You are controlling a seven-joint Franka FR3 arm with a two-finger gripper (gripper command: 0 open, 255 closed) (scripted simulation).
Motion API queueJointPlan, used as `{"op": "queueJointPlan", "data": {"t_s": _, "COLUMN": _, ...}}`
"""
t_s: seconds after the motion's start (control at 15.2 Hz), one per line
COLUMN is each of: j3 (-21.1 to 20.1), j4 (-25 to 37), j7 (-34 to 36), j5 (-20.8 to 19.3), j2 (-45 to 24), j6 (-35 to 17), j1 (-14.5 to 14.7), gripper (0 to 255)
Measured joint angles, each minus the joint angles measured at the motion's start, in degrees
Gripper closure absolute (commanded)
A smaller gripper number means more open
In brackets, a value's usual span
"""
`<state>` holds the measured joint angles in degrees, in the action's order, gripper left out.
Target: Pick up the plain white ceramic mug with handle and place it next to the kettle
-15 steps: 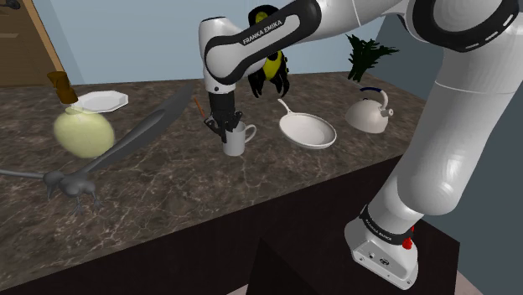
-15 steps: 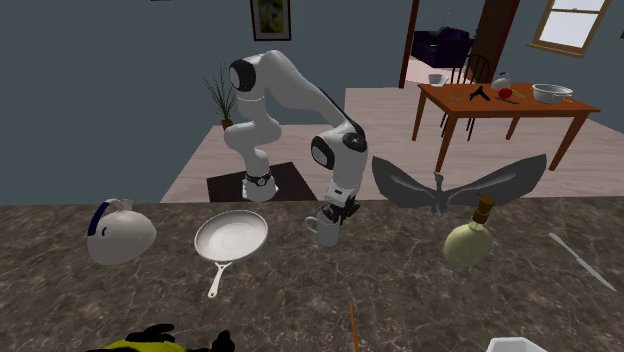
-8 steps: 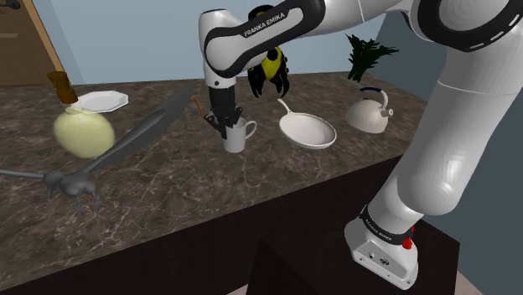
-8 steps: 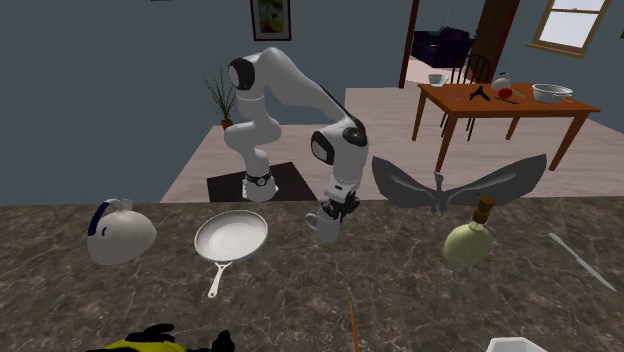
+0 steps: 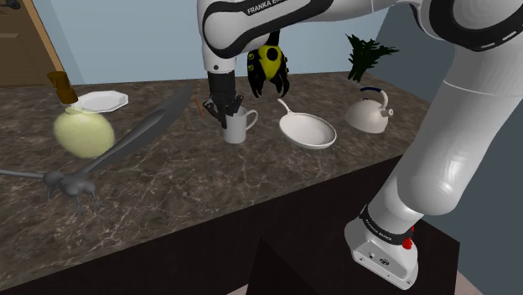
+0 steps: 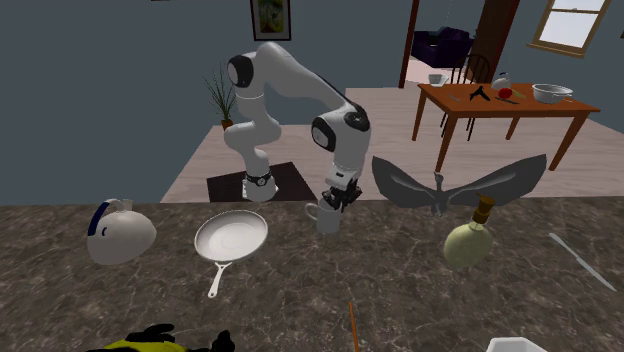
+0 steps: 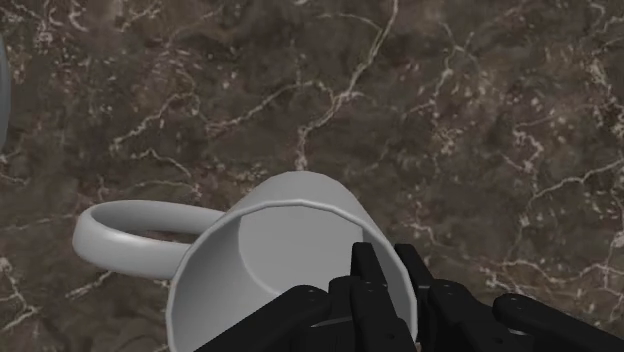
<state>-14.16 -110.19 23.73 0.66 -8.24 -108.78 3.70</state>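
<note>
**A:** What lies around the fingers (image 7: 366, 275), starting from the shoulder view's left?

**B:** Farthest out on that side is a pale yellow round bottle with a brown stopper (image 5: 82, 132). Behind it is a white angular plate (image 5: 100, 101). Nearer the fingers is a grey bird figure with spread wings (image 5: 117, 149). Beyond them, partly behind the arm, is a yellow-and-black object (image 5: 270, 65) that I cannot name.

**A:** Does anything stand between them and the kettle?

**B:** A white frying pan (image 5: 308, 131) lies between the fingers and the white rounded kettle with a dark blue handle (image 5: 369, 116). The kettle sits well apart from them, toward that view's right.

**A:** What about the surface and the room?

**B:** The surface is a dark brown marble counter with pale veins (image 5: 251, 188). In the second exterior view a blue-grey wall (image 6: 100, 90), a potted plant (image 6: 220, 95) and a wooden table (image 6: 500, 100) stand behind it.

**A:** And the mug?

**B:** It is a plain white glossy mug with a loop handle (image 7: 270, 250), and it is empty. The all-black gripper (image 7: 388, 268) has it: the fingers pinch its wall on the side away from the handle, one inside the rim and one outside. It hangs upright in them. Its base is clear of the counter.
</note>
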Motion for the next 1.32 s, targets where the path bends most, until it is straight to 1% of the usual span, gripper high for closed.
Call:
{"op": "queueJointPlan", "data": {"t_s": 0.86, "j3": 0.0, "j4": 6.7, "j7": -0.3, "j5": 0.6, "j2": 2.6, "j6": 9.3, "j1": -0.2, "gripper": 255}}
{"op": "queueJointPlan", "data": {"t_s": 1.32, "j3": 0.0, "j4": 11.7, "j7": -0.1, "j5": 0.7, "j2": 3.0, "j6": 14.6, "j1": -0.2, "gripper": 255}}
